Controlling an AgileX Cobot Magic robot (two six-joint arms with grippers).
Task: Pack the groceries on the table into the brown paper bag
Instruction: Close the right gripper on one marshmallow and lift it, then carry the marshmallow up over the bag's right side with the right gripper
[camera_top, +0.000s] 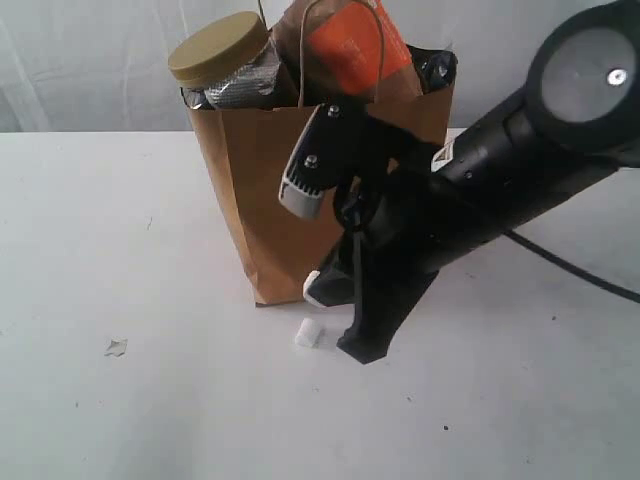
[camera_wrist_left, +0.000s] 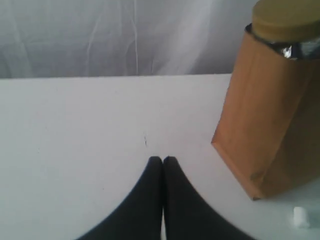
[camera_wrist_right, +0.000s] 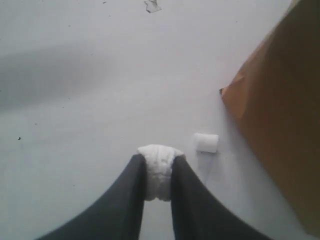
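Right claw (camera_wrist_right: 158, 167) is pinching a white scrap (camera_wrist_right: 159, 154) beside the bag (camera_top: 250, 180), groceries (camera_top: 355, 45) poking out, toward the tabletop's (camera_top: 120, 420) far edge. Left claw (camera_wrist_left: 162, 161) is sitting pressed together. A careless swing risks toppling that bag.

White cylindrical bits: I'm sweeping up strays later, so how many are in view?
2. A loose bit lies on the table beside the brown paper bag's bottom corner; a second bit is pinched in the right gripper. Others may hide behind the bag.

Kraft-brown paper bag (camera_top: 250, 190) standing on white tabletop (camera_top: 120, 260); mustard-lidded clear jar (camera_top: 225, 60), brown-orange pouch (camera_top: 352, 45) sitting inside; small white cylinder (camera_top: 308, 334) lying before it.
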